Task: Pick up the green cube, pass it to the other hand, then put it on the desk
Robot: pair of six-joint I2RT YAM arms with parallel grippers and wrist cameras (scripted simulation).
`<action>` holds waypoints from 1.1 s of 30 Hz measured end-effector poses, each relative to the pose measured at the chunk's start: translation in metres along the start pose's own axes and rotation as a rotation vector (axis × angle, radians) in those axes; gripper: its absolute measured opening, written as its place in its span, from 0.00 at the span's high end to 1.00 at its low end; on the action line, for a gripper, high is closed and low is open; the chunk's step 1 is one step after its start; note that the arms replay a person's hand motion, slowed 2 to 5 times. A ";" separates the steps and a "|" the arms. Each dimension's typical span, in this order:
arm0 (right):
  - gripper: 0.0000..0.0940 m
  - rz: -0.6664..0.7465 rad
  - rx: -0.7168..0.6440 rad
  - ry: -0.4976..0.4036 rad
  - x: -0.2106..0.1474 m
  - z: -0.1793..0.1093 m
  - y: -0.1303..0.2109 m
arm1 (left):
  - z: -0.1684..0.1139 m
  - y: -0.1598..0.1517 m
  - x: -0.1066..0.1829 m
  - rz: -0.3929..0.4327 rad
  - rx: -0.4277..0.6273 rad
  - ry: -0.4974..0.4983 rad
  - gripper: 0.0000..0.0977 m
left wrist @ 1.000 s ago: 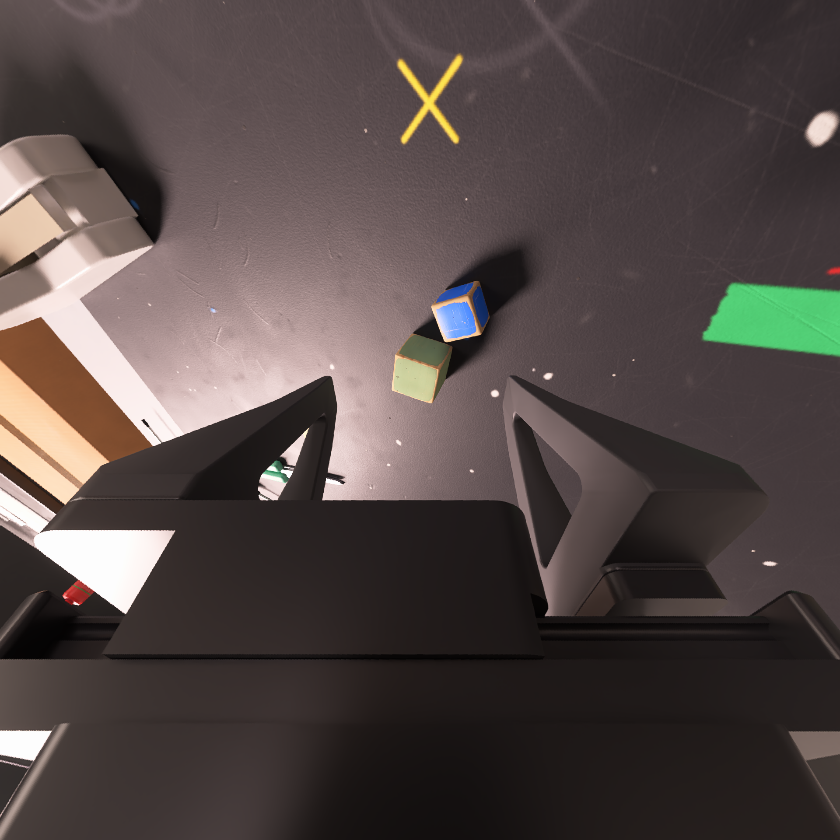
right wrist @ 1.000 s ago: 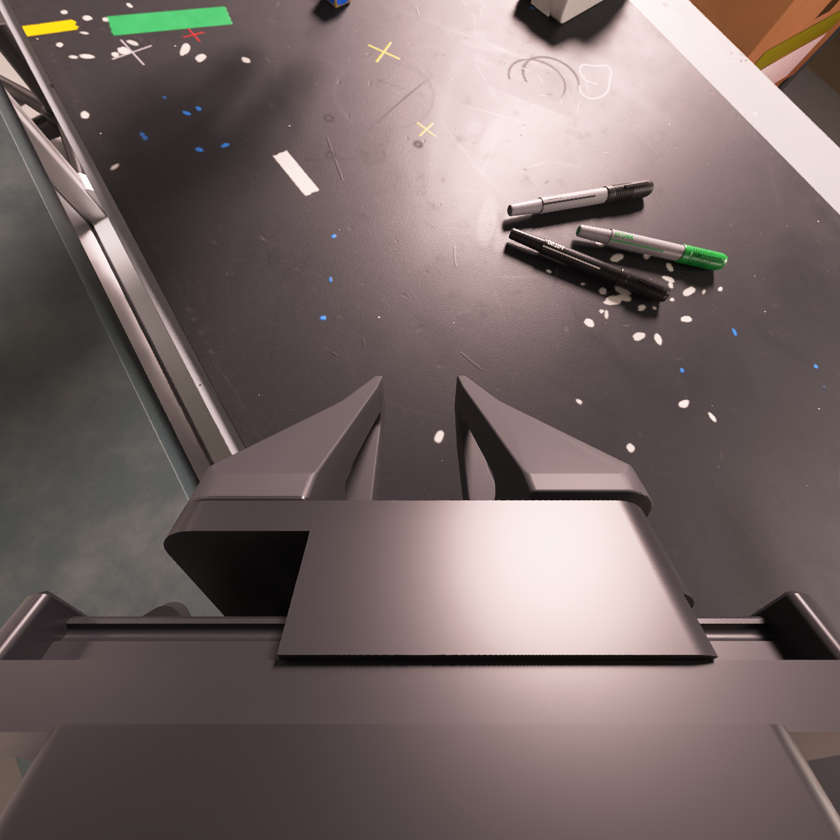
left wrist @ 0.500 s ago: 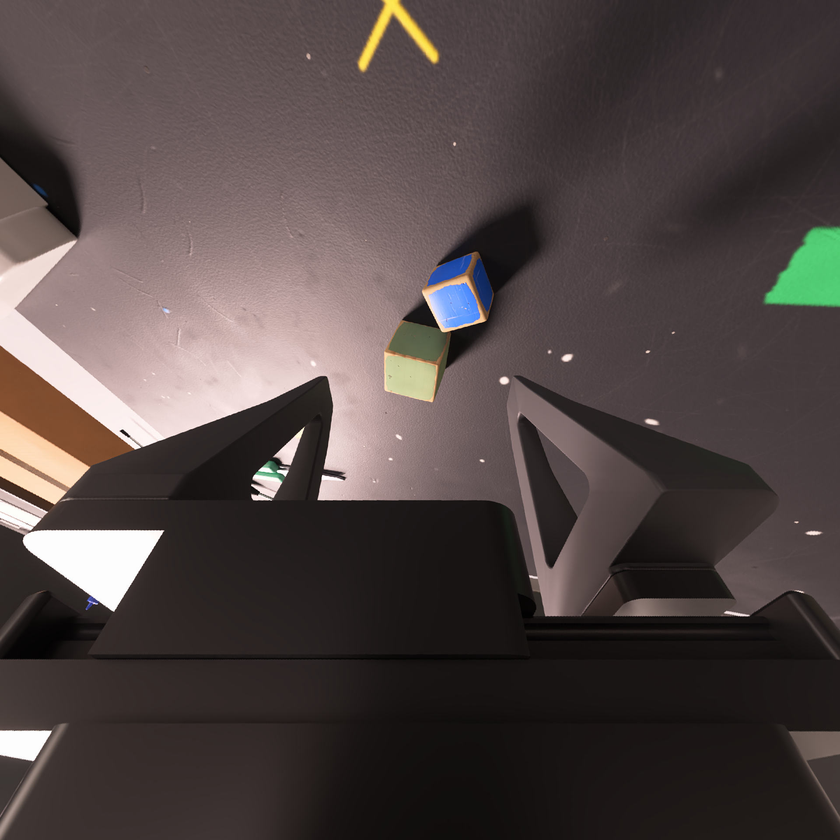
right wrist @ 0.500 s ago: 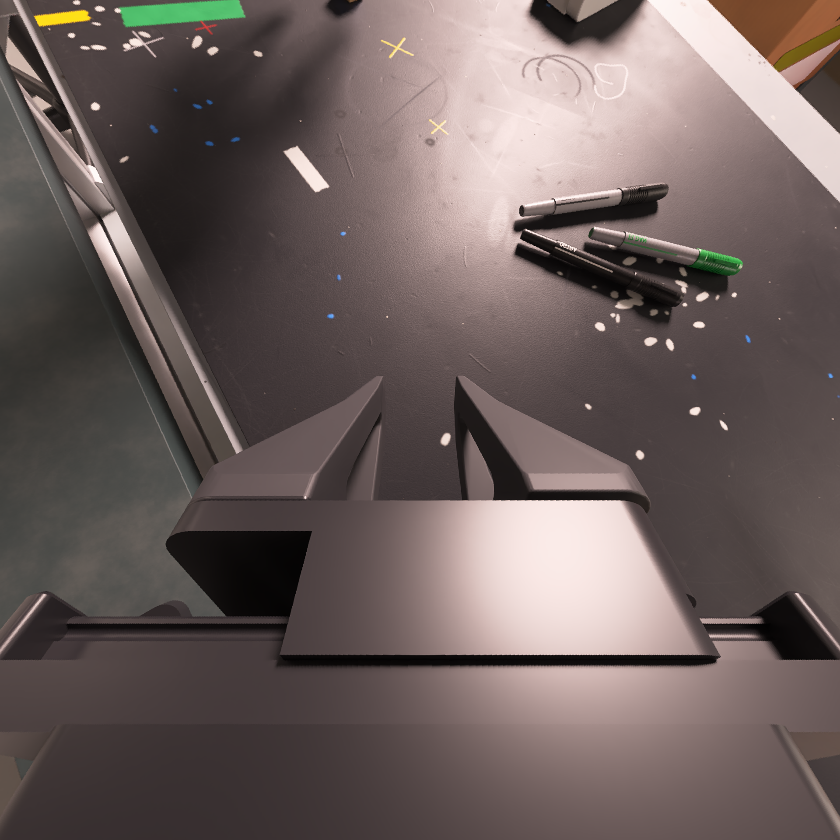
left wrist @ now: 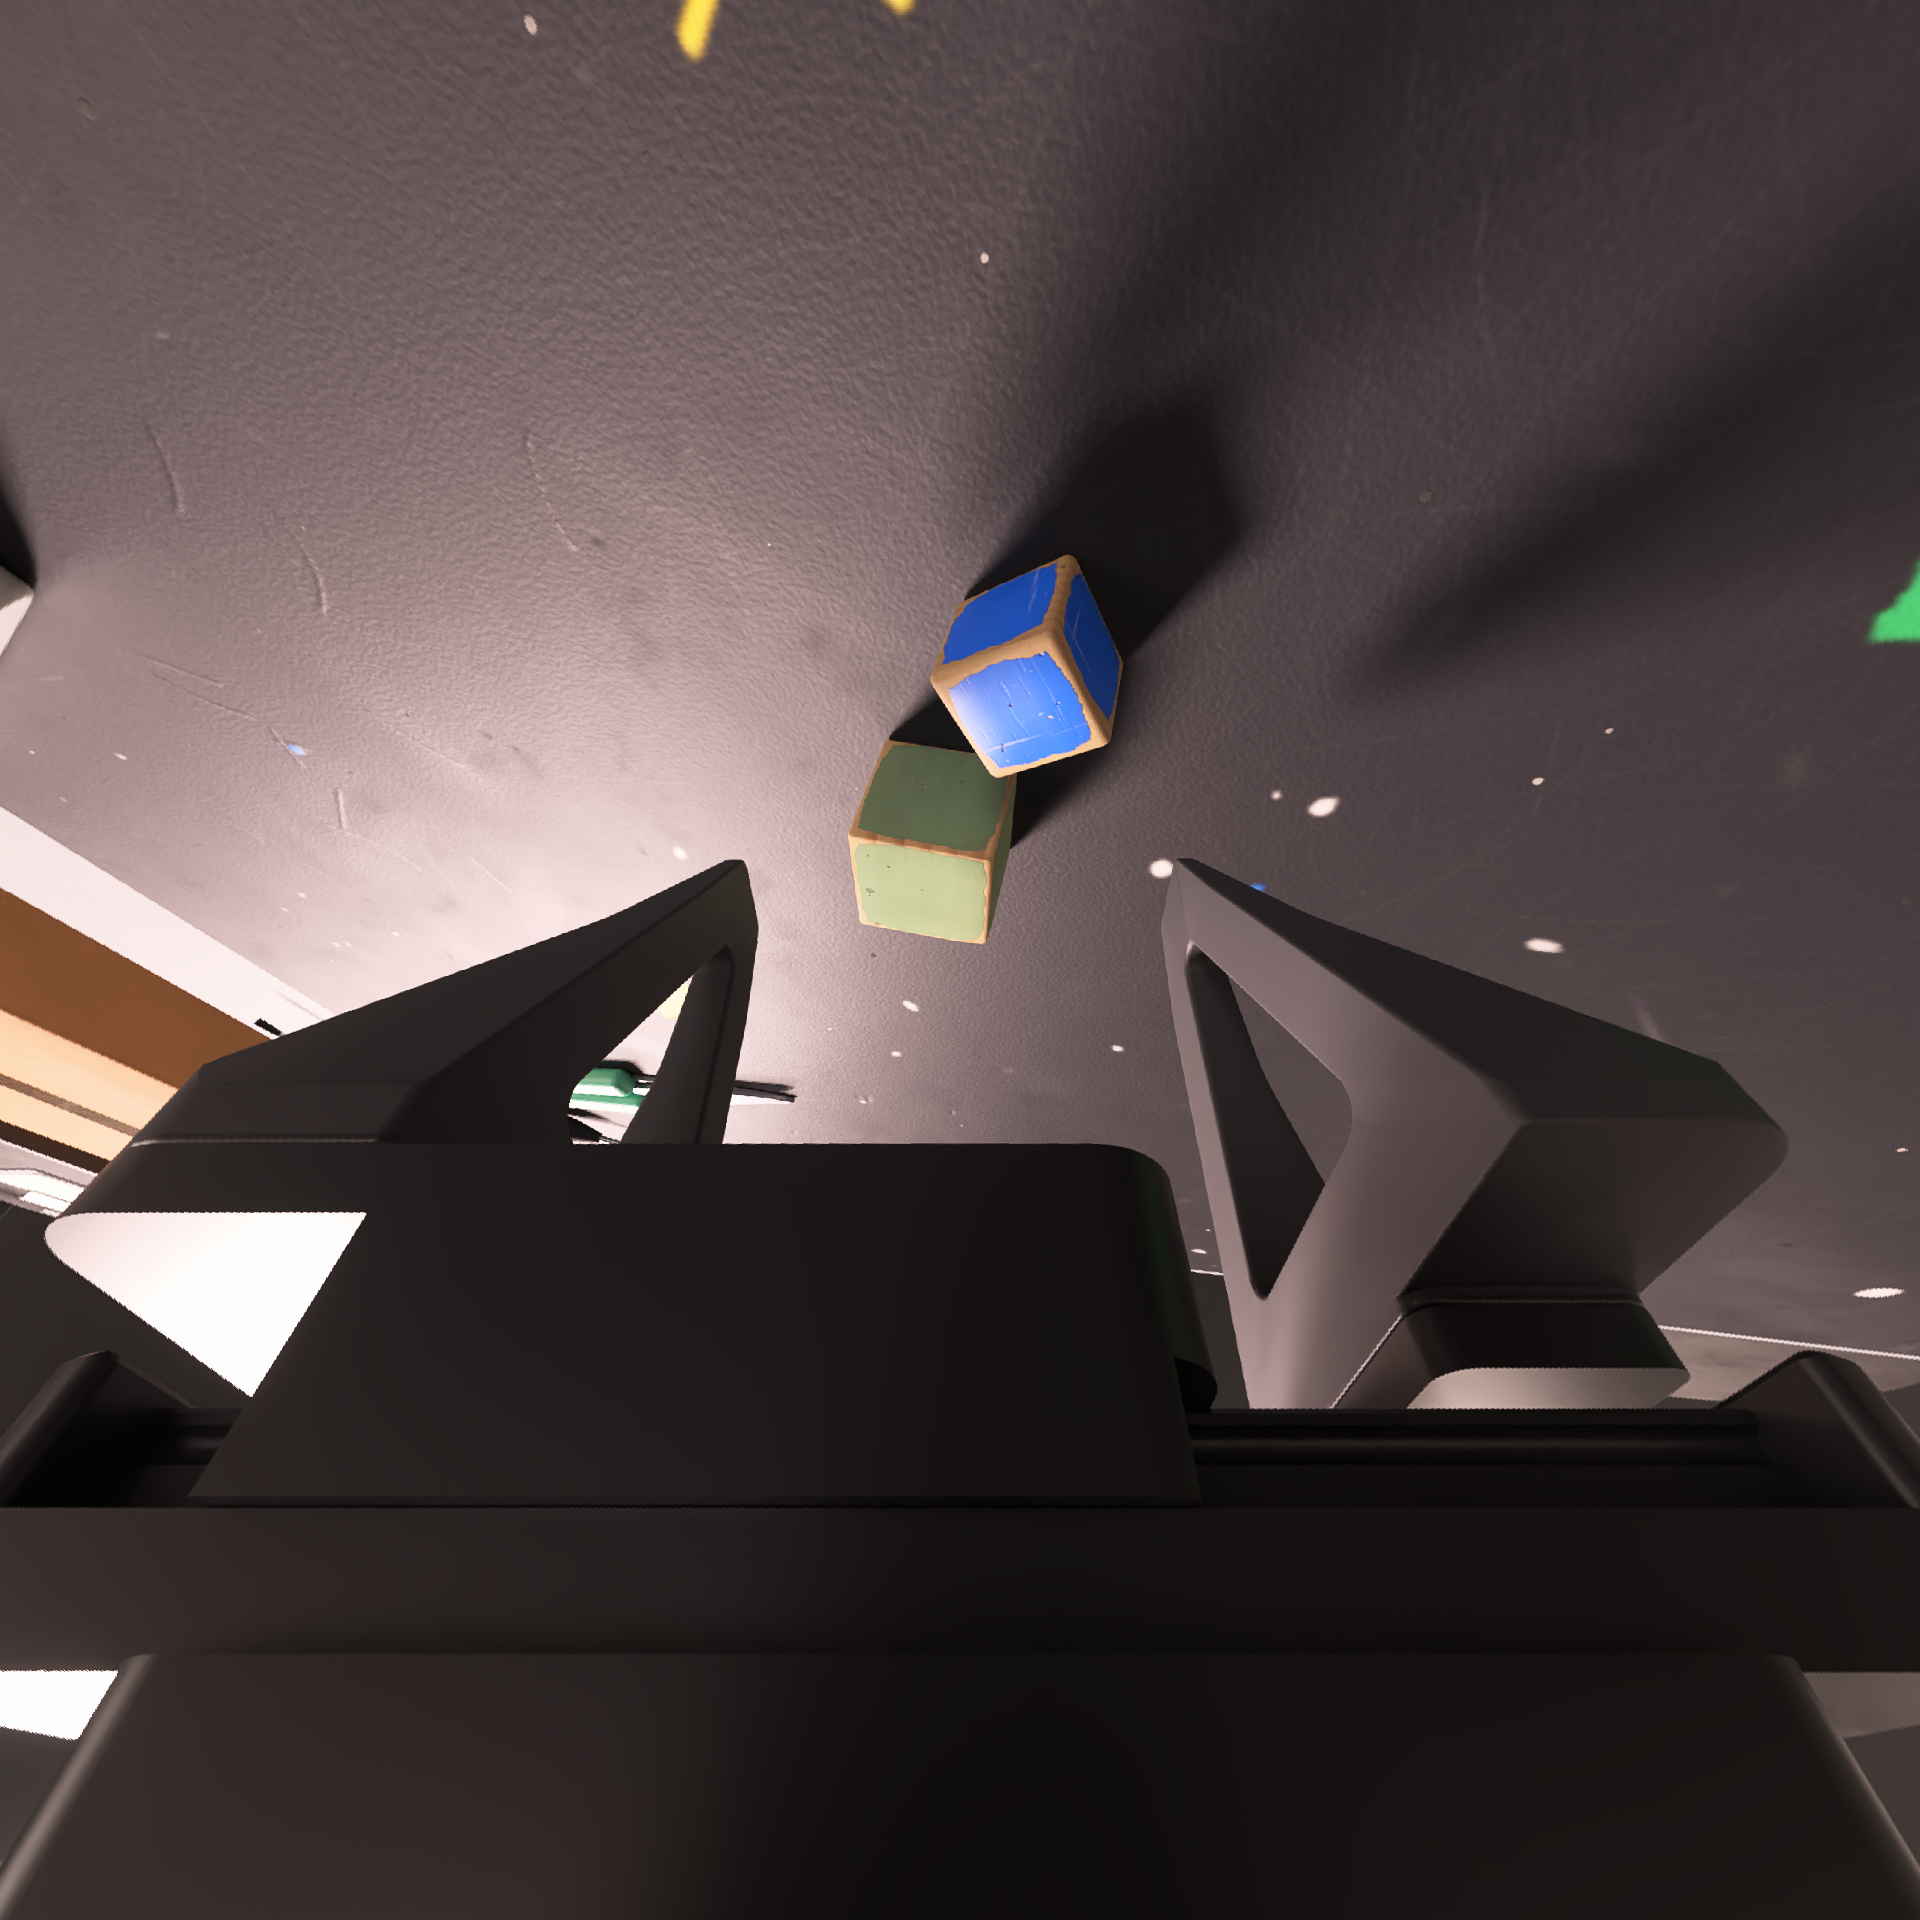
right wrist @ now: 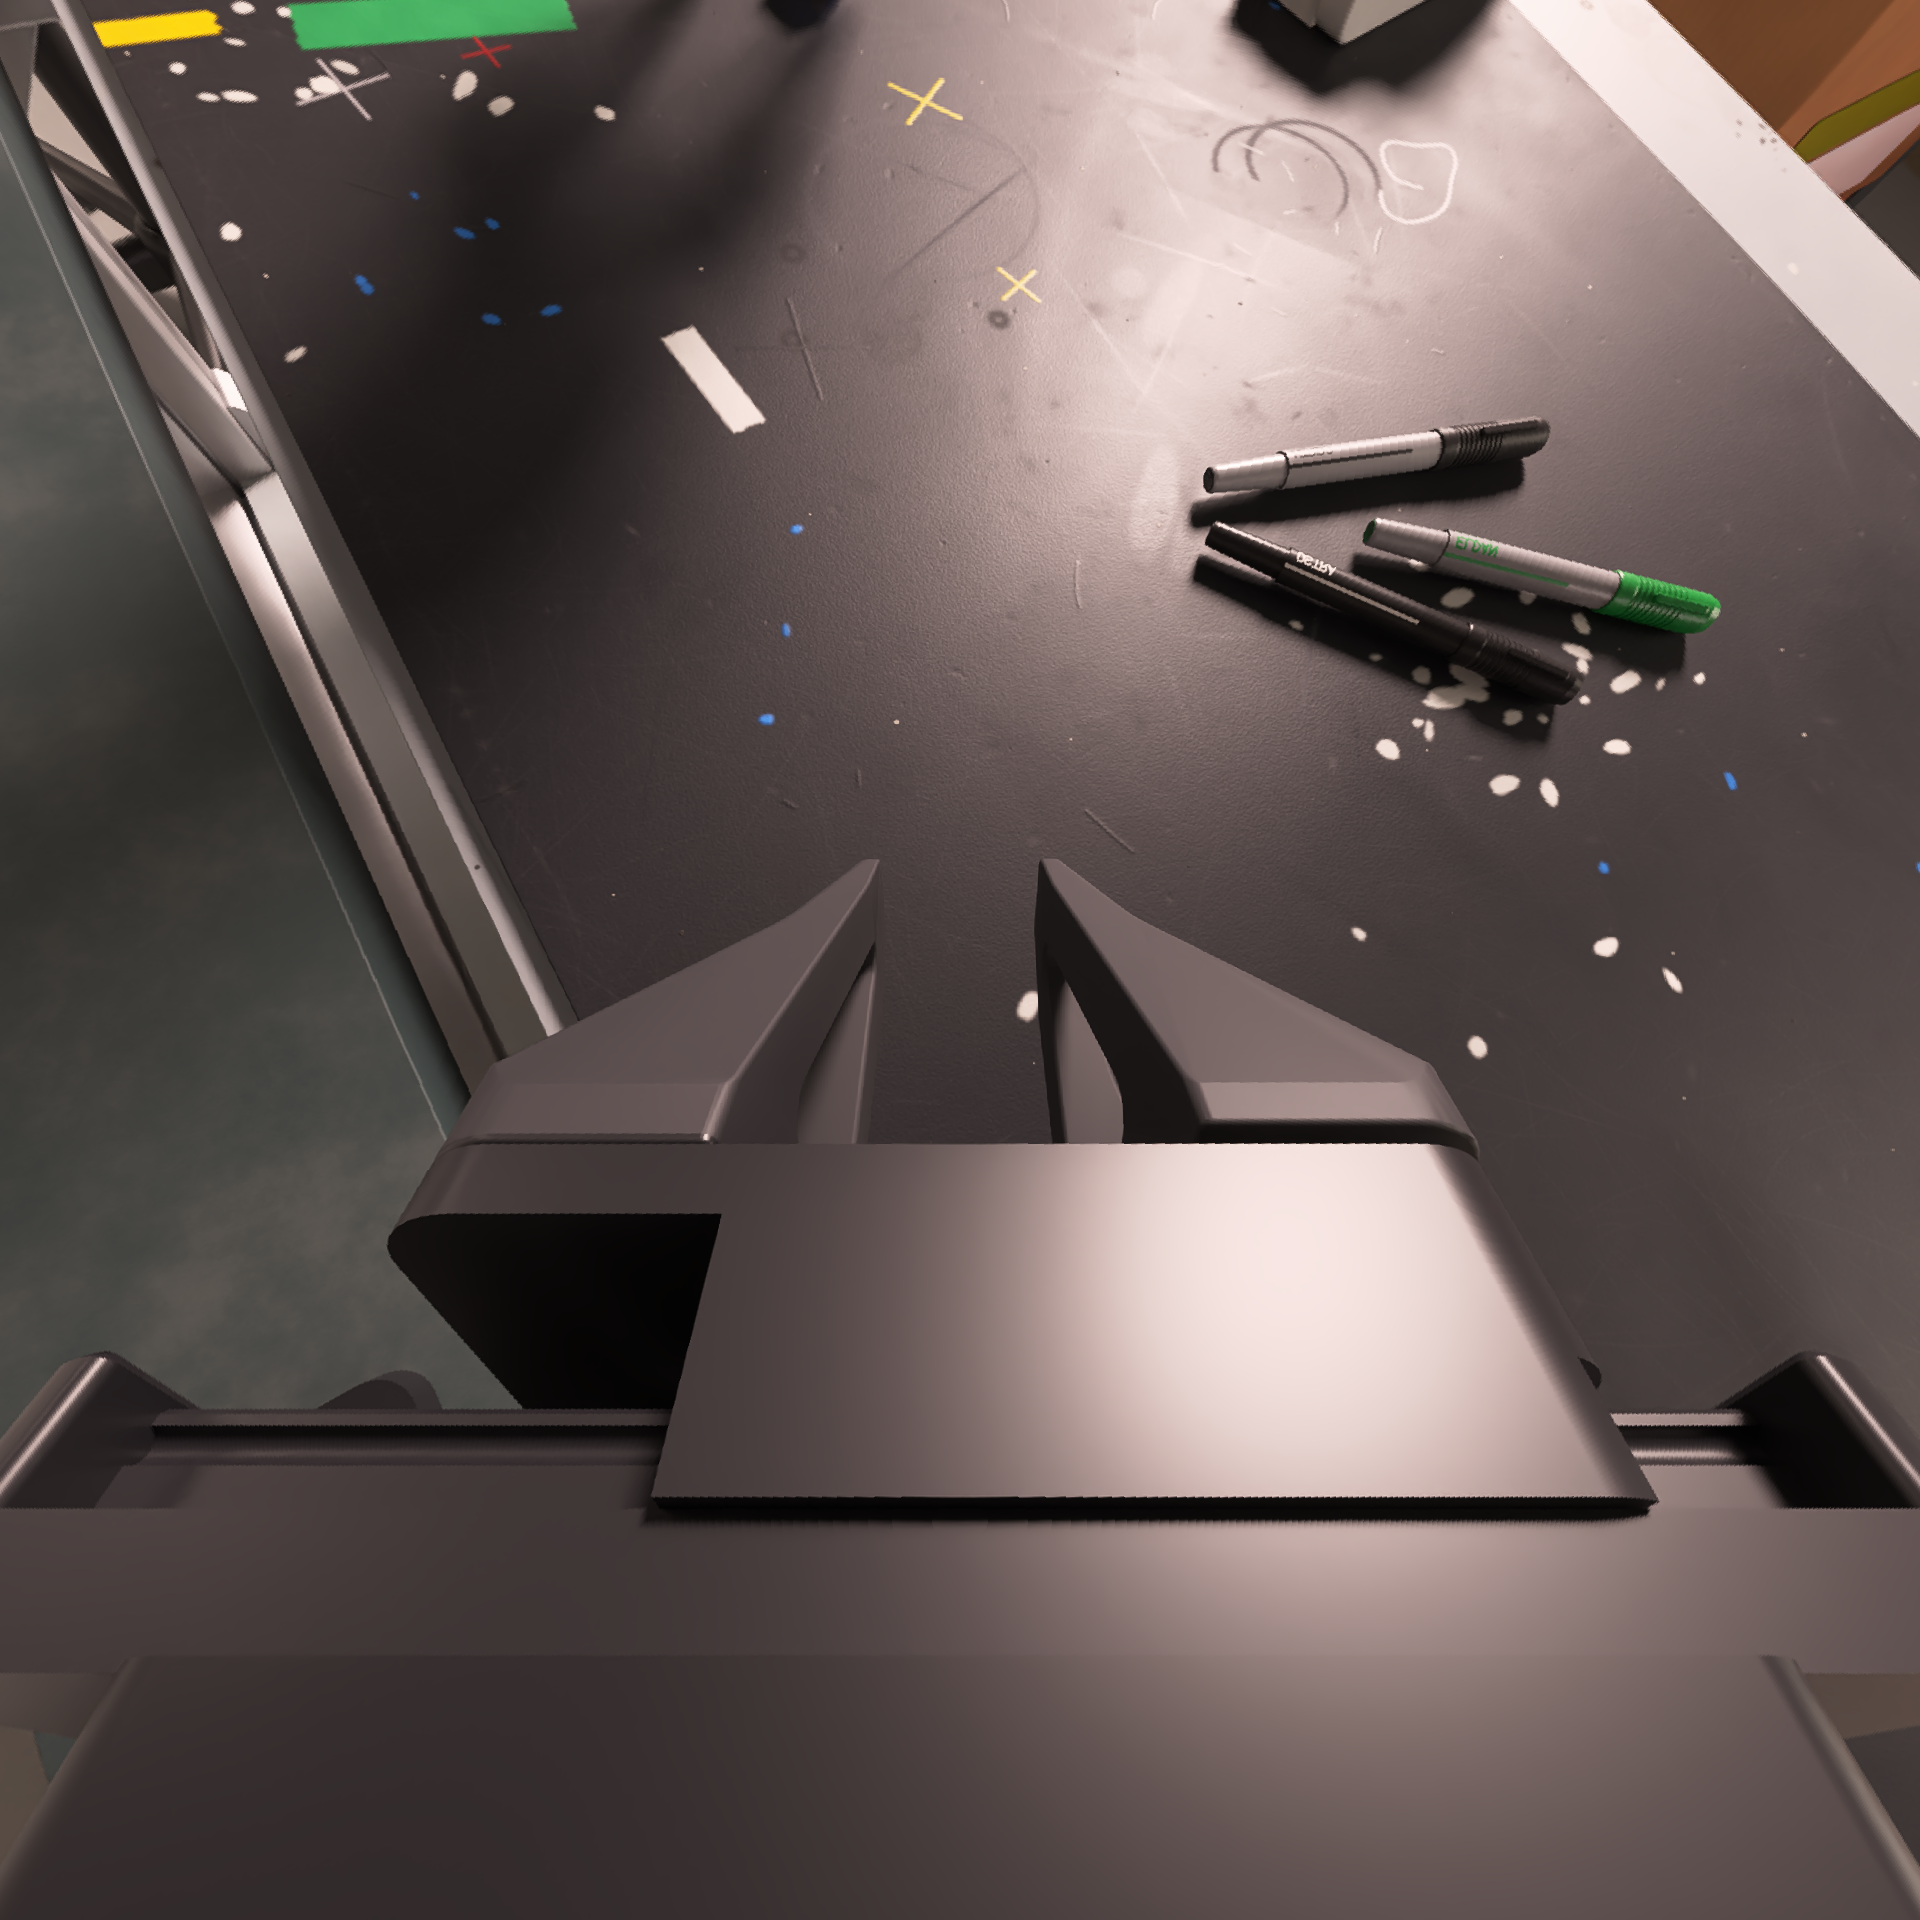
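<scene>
Left gripper (left wrist: 956,883) spread wide, empty, above pale green wooden cube (left wrist: 928,847) on dark scuffed desk (left wrist: 520,468). Blue wooden cube (left wrist: 1029,670) touches it at 1 o'clock. Right gripper (right wrist: 956,883) narrowly parted, empty.

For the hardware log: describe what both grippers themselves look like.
Left gripper: matte black, two wedge-shaped fingers with triangular cut-outs, on a flat black rail body. Right gripper: the same dark build, its tapered fingers showing their cut-outs only at a narrow angle from here. No cables or markings show on either.
</scene>
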State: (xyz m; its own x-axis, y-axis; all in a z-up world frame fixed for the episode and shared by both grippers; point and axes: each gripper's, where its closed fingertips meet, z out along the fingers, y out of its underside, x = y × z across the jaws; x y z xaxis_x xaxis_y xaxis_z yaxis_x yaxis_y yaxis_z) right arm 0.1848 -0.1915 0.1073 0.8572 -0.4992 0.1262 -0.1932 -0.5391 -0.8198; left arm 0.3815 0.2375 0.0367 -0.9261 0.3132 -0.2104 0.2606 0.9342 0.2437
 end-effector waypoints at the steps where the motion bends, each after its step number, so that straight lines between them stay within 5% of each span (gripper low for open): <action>1: 0.74 0.000 0.000 0.000 0.000 0.000 0.000 | 0.001 0.000 0.000 0.002 -0.003 0.002 0.32; 17: 0.74 -0.005 0.001 -0.008 -0.001 0.001 0.000 | 0.013 0.001 -0.004 0.028 -0.046 0.030 0.44; 33: 0.64 -0.007 0.003 -0.009 -0.001 0.001 0.000 | 0.021 0.005 -0.005 0.038 -0.089 0.070 0.73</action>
State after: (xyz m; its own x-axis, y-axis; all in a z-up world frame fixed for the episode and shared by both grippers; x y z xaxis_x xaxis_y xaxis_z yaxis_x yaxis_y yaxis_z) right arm 0.1842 -0.1904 0.1068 0.8629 -0.4894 0.1265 -0.1859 -0.5400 -0.8209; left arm 0.3931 0.2440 0.0188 -0.9335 0.3327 -0.1337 0.2736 0.9020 0.3339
